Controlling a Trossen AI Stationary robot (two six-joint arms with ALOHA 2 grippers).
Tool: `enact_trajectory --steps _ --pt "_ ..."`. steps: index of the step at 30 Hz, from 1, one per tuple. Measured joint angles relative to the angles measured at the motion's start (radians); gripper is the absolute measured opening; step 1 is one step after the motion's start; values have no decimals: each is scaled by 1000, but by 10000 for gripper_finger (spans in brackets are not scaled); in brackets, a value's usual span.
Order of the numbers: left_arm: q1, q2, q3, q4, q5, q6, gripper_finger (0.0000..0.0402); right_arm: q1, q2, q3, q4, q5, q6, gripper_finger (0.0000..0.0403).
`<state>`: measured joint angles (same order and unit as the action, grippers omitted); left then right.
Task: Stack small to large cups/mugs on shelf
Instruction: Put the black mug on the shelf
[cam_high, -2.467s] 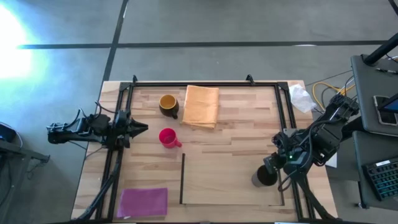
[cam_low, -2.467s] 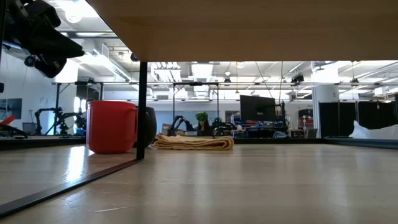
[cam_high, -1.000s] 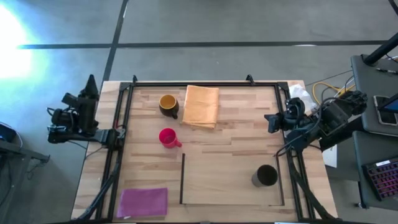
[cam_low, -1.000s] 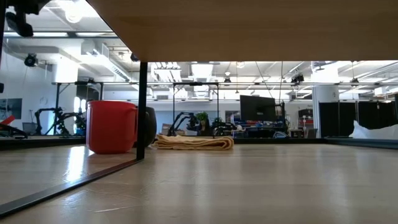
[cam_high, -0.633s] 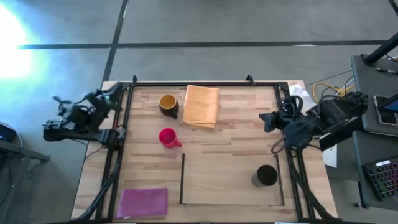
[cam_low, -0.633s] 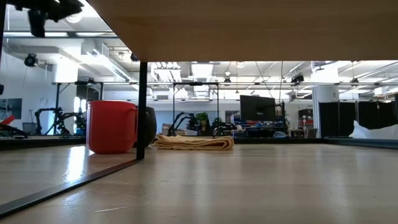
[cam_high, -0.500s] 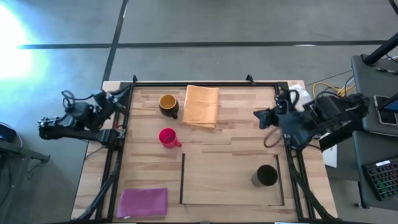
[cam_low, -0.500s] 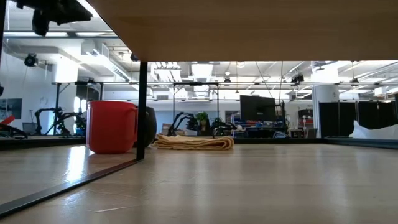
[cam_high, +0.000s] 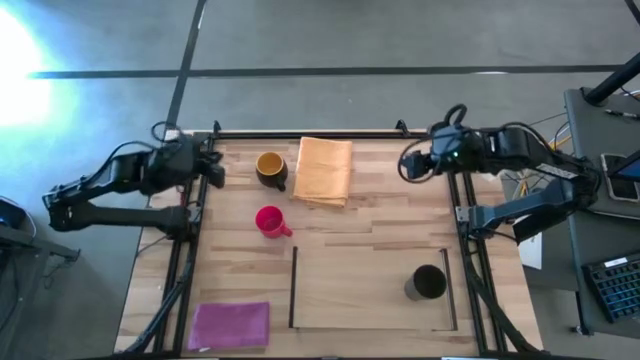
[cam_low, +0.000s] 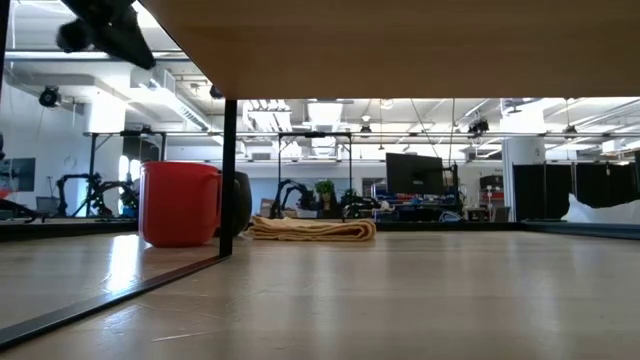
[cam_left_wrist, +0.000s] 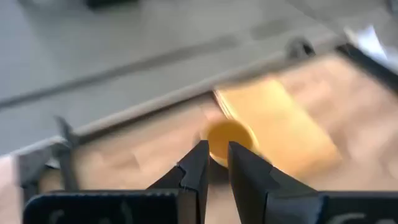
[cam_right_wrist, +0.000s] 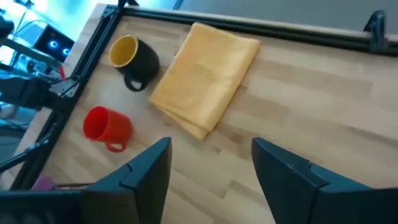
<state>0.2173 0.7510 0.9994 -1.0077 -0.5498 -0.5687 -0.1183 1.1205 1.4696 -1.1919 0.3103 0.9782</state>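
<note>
Left gripper (cam_high: 212, 168), fingers nearly closed on nothing, hovers just beside the brown mug (cam_high: 270, 168), away from the orange cloth (cam_high: 325, 170). Right gripper (cam_high: 408, 163), half open and empty, hangs beyond the cloth. Red mug (cam_high: 270, 221) stands near the brown mug; black mug (cam_high: 426, 283) sits on the shelf (cam_high: 365, 285). Magenta cloth (cam_high: 230, 325) lies well apart.

No readable text, label, brand, number or sign is found in any view; nothing on the mugs, cloths or table is lettered.
</note>
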Motion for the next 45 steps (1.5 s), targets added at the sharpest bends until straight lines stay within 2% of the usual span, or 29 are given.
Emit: enact_trajectory --steps 1,3,7,10,12,14,17,19,25,31,36,42,45 --pt "24 35 5 14 48 53 45 -10 1 0 -1 -1 -11 217" --pt "48 103 23 86 79 193 45 -29 2 0 0 -4 -32 217" --pt "50 217 87 211 80 225 45 -34 1 0 -3 -6 -44 217" --pt "76 288 150 193 98 285 45 -33 1 0 -19 -6 -44 217" --pt "153 344 185 99 113 281 45 -33 0 0 -34 -7 -40 217" --pt "269 406 209 43 225 312 45 -33 1 -1 -36 -7 -40 217" --pt "451 486 214 39 499 442 45 -33 2 -2 -36 -4 -42 217" --pt "526 524 230 39 576 504 45 -33 1 -2 -37 -3 -44 217" --pt "573 605 274 32 622 630 45 -53 42 -2 -37 -12 -89 217" --pt "573 690 271 25 628 662 52 -128 139 -2 -19 -82 -195 217" --pt "573 714 274 25 617 687 94 -160 159 -2 -5 -90 -244 217" --pt "573 706 278 27 531 679 165 -190 130 -2 -5 -113 -254 217" --pt "573 715 278 4 566 562 193 -210 121 -2 -5 -127 -252 217"
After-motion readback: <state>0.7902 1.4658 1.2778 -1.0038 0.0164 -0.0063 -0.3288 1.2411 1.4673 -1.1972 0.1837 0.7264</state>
